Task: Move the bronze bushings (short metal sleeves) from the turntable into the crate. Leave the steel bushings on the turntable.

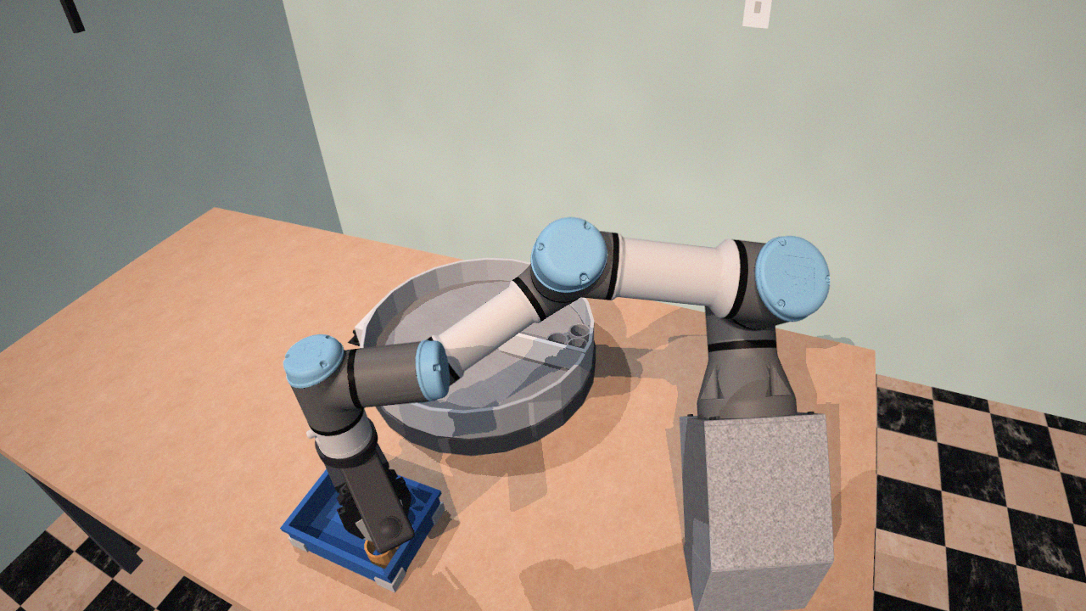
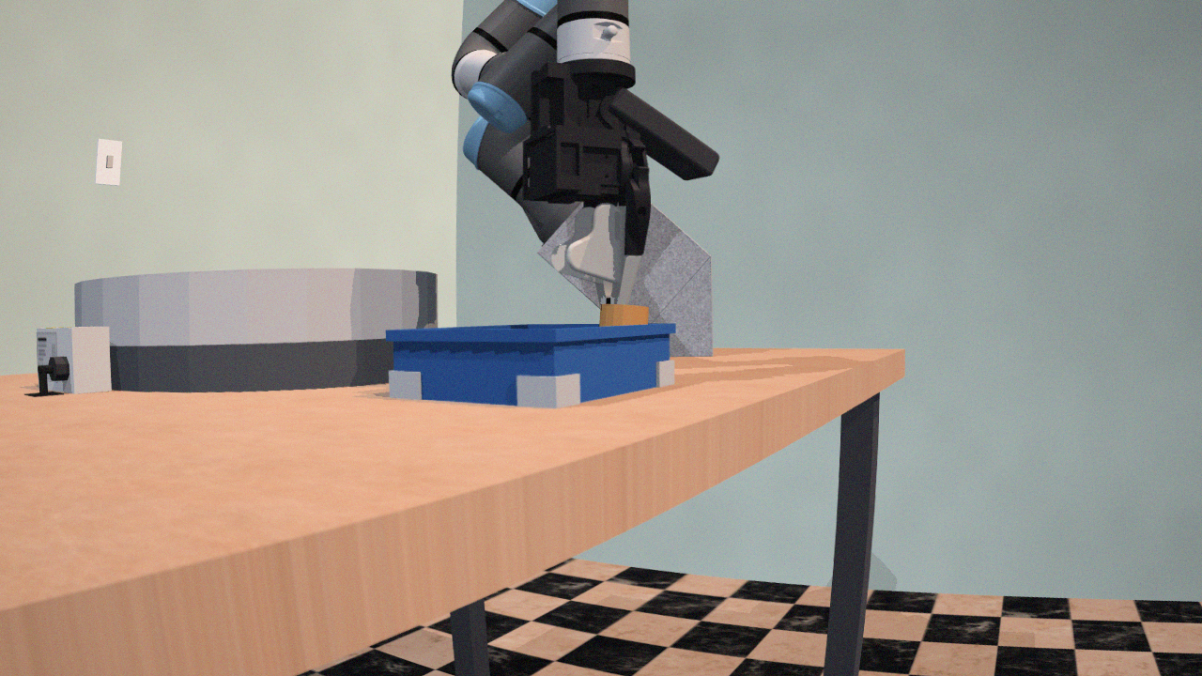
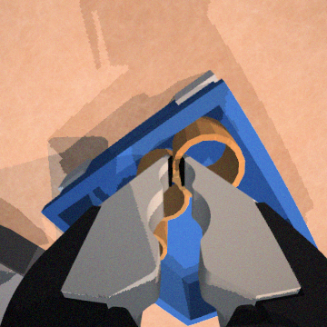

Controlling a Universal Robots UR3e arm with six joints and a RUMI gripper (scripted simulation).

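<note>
My gripper (image 2: 611, 296) (image 3: 175, 157) is shut on the wall of a bronze bushing (image 1: 379, 553) (image 2: 624, 314) (image 3: 213, 147). It holds the bushing upright, partly sunk below the rim of the blue crate (image 1: 310, 529) (image 2: 520, 360) (image 3: 256, 136), near the crate's front corner. A second bronze bushing (image 3: 151, 161) shows partly behind my left finger, inside the crate. Dark steel bushings (image 1: 571, 334) stand at the right side of the grey turntable (image 1: 485, 427) (image 2: 252, 294), behind a divider. My forearm crosses over the turntable and hides part of it.
The crate sits close to the table's front edge (image 1: 227, 585). The arm's grey stone pedestal (image 1: 752, 486) stands at the right. A small white switch box (image 2: 73, 360) stands beside the turntable.
</note>
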